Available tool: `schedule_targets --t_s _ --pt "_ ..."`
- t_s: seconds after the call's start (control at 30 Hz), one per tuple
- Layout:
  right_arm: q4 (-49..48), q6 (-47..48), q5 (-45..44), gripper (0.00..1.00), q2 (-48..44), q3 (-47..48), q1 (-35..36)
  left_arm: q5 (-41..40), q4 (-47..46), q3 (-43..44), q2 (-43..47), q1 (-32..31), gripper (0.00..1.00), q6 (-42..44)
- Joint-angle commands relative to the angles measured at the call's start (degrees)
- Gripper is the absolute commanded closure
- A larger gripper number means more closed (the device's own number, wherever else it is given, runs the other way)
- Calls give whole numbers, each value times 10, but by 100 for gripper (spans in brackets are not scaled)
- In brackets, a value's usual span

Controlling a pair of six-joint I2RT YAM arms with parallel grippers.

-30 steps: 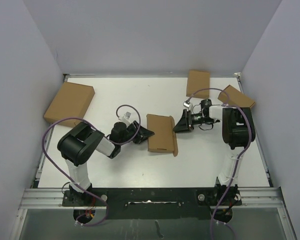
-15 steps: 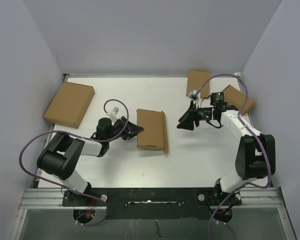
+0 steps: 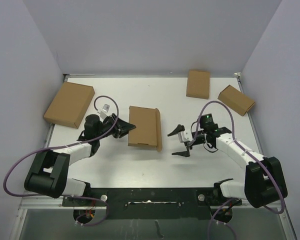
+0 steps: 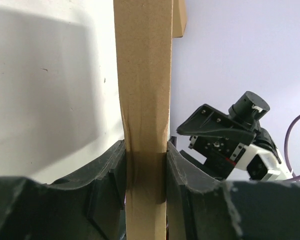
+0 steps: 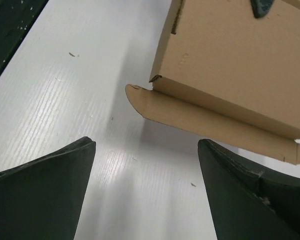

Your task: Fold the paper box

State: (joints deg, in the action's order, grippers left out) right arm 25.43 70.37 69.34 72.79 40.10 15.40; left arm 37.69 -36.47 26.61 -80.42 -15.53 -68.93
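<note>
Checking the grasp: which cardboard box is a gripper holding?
The mid-table paper box: the left gripper is clamped on its edge; the large box and two small boxes lie untouched.

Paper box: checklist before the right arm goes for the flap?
1. Left gripper shut on the paper box edge: ok, cardboard pinched between both fingers.
2. Right gripper open: ok, jaws wide apart.
3. Right gripper apart from the box: ok, bare table between them.
4. Side flap facing the right gripper: ok, held well above the table.
5. Larger box and two smaller boxes out of the way: ok.
6. Pinch firm enough to resist a push: cannot tell.
</note>
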Motion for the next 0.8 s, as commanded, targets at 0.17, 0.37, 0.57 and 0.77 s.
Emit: schedule_targets --t_s 0.17,0.37,0.57,0.77 --pt "-128 21 -83 18 0 -30 82 36 -6 -20 40 15 72 -23" --pt "-206 -268 -79 29 54 31 13 57 -31 -19 46 22 72 -4" --pt "-214 -447 -143 77 131 78 -4 79 -54 -23 34 27 72 -2" --pt "-185 -464 -177 89 190 113 32 89 -93 -23 22 26 72 -21"
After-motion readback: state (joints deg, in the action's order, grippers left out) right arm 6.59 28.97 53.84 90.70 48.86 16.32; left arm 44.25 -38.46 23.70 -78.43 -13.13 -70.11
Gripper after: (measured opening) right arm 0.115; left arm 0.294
